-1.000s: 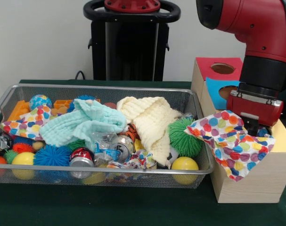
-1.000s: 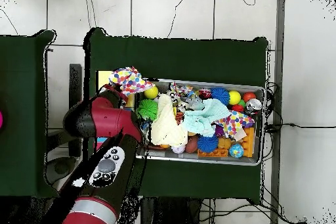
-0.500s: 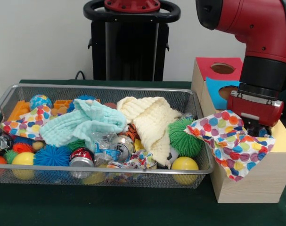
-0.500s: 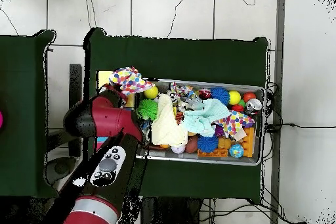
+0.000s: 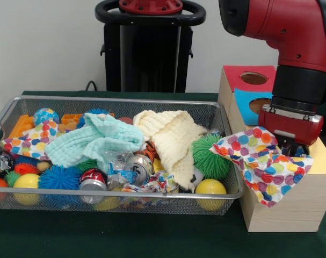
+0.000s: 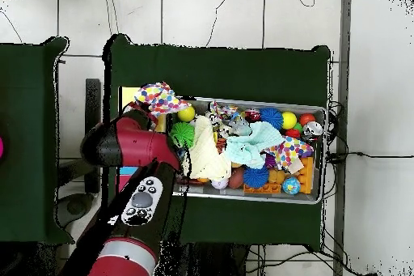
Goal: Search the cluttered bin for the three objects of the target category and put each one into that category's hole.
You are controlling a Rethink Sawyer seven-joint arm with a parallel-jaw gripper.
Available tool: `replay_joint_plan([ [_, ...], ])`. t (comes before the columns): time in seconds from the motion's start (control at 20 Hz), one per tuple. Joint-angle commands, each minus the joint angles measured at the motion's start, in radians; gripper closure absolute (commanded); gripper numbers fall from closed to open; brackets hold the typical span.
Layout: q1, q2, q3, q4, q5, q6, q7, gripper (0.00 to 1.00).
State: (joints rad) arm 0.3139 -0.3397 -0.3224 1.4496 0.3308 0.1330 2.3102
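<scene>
One wire bin [image 5: 152, 203] sits on a green tablecloth [image 5: 98, 236].

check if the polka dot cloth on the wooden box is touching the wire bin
Touching. In the front view the polka dot cloth drapes off the wooden box, and its left edge lies over the wire bin at the right rim.
</scene>
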Motion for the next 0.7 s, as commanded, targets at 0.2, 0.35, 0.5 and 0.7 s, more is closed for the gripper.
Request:
replay_joint_plan([
  [0.2, -0.060, 0.196, 0.159, 0.212, -0.107, 0.124, 0.019, 0.00],
  [0.35, -0.070, 0.185, 0.169, 0.222, -0.112, 0.121, 0.016, 0.00],
  [0.5, -0.081, 0.168, 0.181, 0.237, -0.117, 0.103, 0.015, 0.00],
  [0.7, -0.088, 0.157, 0.188, 0.246, -0.124, 0.087, 0.020, 0.00],
])
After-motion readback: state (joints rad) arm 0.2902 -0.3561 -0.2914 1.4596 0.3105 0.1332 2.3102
